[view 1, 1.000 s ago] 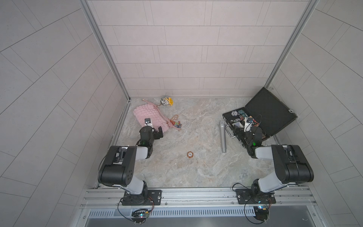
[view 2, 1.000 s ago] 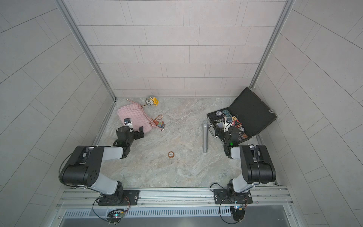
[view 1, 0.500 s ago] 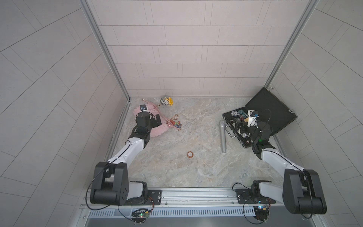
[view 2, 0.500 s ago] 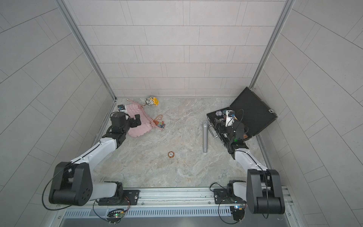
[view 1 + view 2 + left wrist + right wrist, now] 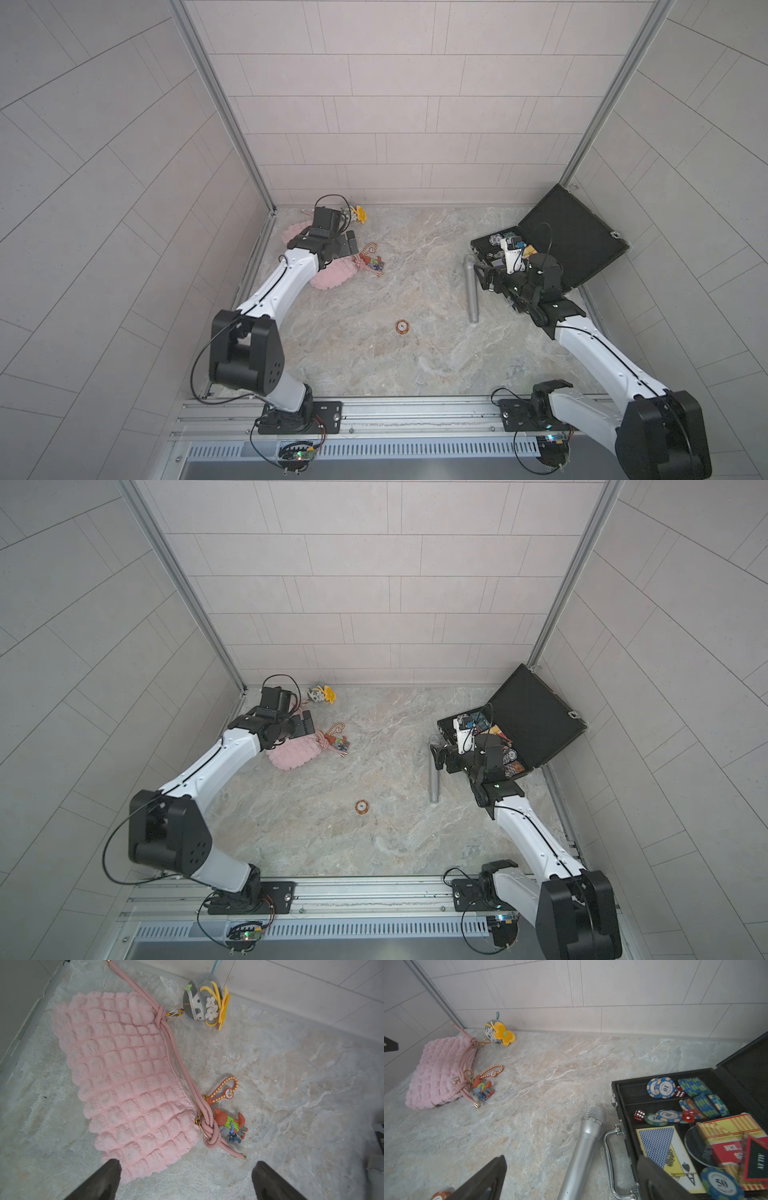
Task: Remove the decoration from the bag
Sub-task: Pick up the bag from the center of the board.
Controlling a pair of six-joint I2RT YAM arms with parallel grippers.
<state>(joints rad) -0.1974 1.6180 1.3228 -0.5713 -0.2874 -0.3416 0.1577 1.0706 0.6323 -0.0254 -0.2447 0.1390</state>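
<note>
The puffy pink bag [image 5: 332, 277] [image 5: 291, 755] [image 5: 124, 1076] [image 5: 440, 1072] lies flat near the back left corner. An orange figure decoration [image 5: 226, 1122] [image 5: 370, 264] [image 5: 338, 742] [image 5: 481, 1084] with a beaded loop hangs from the lower knot of its cord strap [image 5: 178, 1057]. A grey plush ball with a yellow flower [image 5: 205, 1001] [image 5: 357, 214] [image 5: 322, 694] [image 5: 499, 1032] is clipped at the upper knot. My left gripper [image 5: 186, 1164] [image 5: 348, 245] [image 5: 307, 725] hovers open over the bag, holding nothing. My right gripper [image 5: 572, 1159] [image 5: 484, 276] [image 5: 440, 758] is open and empty above the microphone.
A silver microphone [image 5: 583, 1147] [image 5: 471, 289] [image 5: 434, 771] lies beside an open black case [image 5: 623, 1093] [image 5: 573, 237] [image 5: 536, 717] of chips, dice and cards at the right. A small orange chip [image 5: 402, 327] [image 5: 362, 807] sits mid-table. Walls close in behind and on both sides.
Both arms have stretched out from folded poses. The left gripper has moved back over the bag; the right has swung left from the case to above the microphone. Both stay open.
</note>
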